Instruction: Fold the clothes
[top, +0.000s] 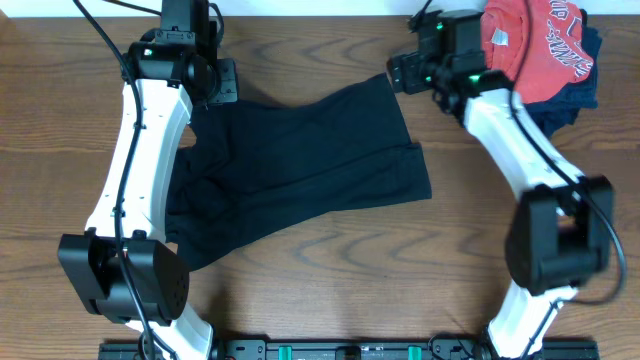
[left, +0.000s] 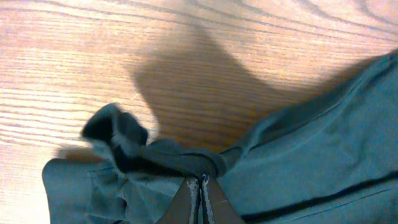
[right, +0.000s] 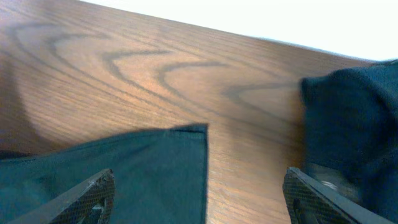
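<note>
Flattening first, I'd say: left tool (left: 200, 198) pinches the bunched black garment (top: 300, 160); right tool (right: 199, 202), gaping wide, needs its corner.

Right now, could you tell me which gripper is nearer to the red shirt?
Right. The right gripper is open near the red shirt, over the black garment; the left gripper, farther off, is shut on that garment.
</note>
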